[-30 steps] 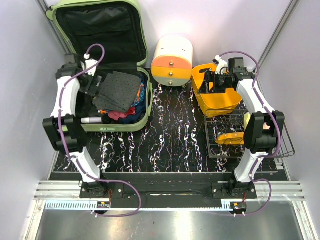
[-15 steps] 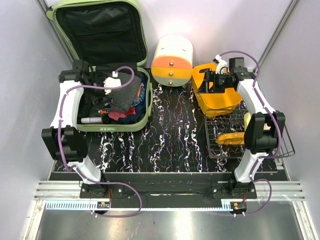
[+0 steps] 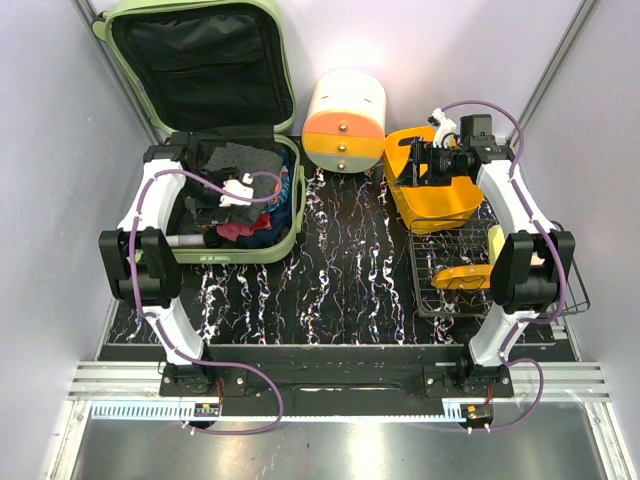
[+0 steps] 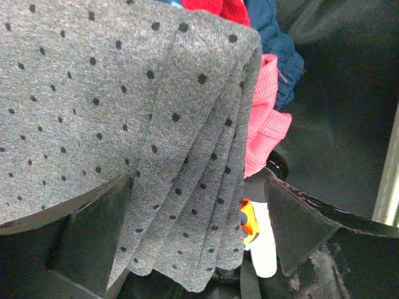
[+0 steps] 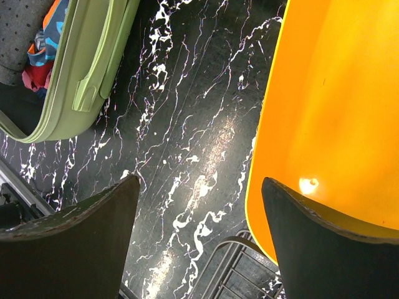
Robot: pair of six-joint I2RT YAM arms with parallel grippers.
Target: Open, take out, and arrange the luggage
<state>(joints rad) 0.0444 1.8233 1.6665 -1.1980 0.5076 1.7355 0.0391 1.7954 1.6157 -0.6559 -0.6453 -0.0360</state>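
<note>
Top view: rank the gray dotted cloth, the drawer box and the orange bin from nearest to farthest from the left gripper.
1. gray dotted cloth: inside the luggage, right under the left gripper.
2. cream-and-orange drawer box: off to the right, at the table's back edge.
3. orange bin: farther right again, on the right arm's side.

L arm (image 3: 148, 205) & R arm (image 3: 515, 205): white tapered links w/ chunky black joint housings. Purple cable (image 3: 480, 103) loops along ea. arm, down to black bases (image 3: 190, 378). Fingers (image 4: 93, 230) matte black, broad wedge shape, pale worn edges; R pair (image 5: 81, 243) looks the same.
</note>
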